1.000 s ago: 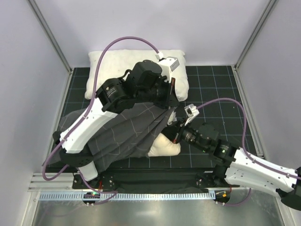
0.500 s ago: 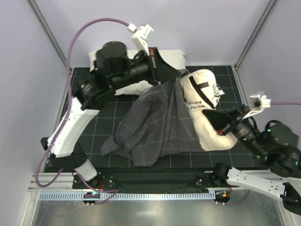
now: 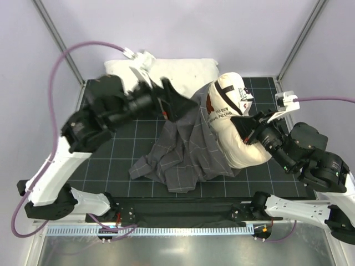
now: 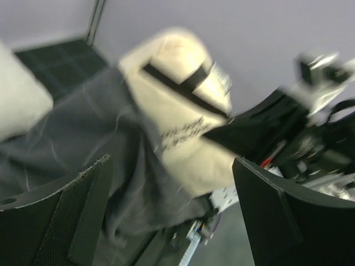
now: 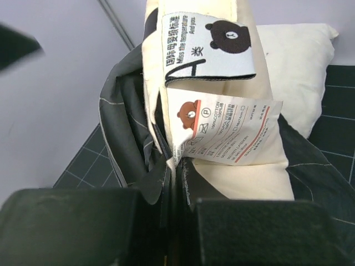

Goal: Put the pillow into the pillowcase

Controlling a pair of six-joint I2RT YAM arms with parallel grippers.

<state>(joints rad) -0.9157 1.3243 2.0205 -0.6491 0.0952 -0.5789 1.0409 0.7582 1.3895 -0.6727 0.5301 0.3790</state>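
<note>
- The right gripper point(image 5: 176, 208) has its black fingers pinched together on the side of the cream pillow point(image 5: 244, 177).
- The cream pillow stands upright, and a bear-face label point(image 5: 208, 47) and a care tag point(image 5: 227, 130) hang from its side.
- The grey pillowcase point(image 5: 125, 138) drapes on both sides of it.
- A white pillow point(image 5: 297, 72) lies behind, at the edge of the black grid mat point(image 5: 91, 166) by the wall.

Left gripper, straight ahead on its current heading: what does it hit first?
Probably the pillowcase, bunched just ahead of the open left gripper, with the pillow sticking out right behind it. The wrist view is blurred, so depth is uncertain.
</note>
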